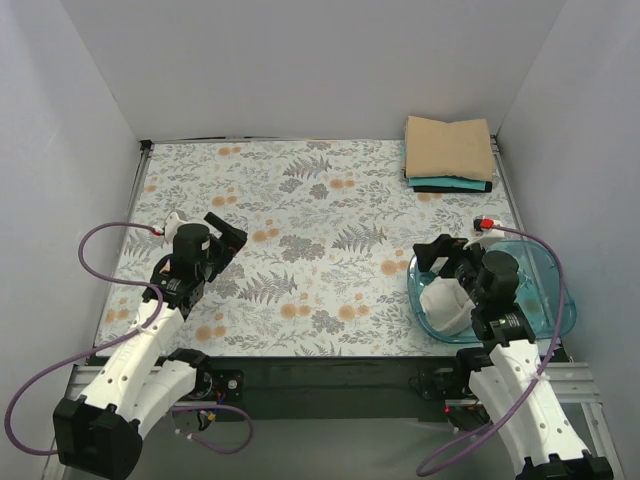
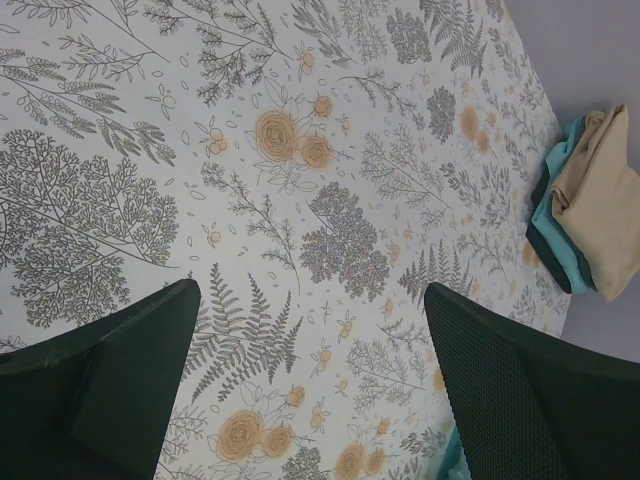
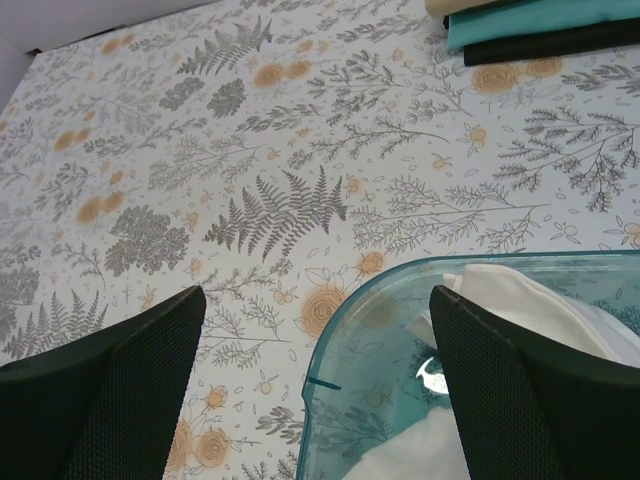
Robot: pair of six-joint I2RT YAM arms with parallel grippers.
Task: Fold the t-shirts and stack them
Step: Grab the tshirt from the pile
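Observation:
A stack of folded t-shirts (image 1: 449,152), tan on top of teal and black, lies at the far right corner; it also shows in the left wrist view (image 2: 590,205) and the right wrist view (image 3: 540,25). An off-white t-shirt (image 1: 447,304) lies crumpled in the clear blue tub (image 1: 545,262), seen also in the right wrist view (image 3: 530,310). My right gripper (image 1: 447,253) is open and empty, above the tub's left rim (image 3: 330,330). My left gripper (image 1: 225,235) is open and empty over the floral cover at the left.
The floral table cover (image 1: 320,230) spans the table between white walls. Purple cables loop beside both arms.

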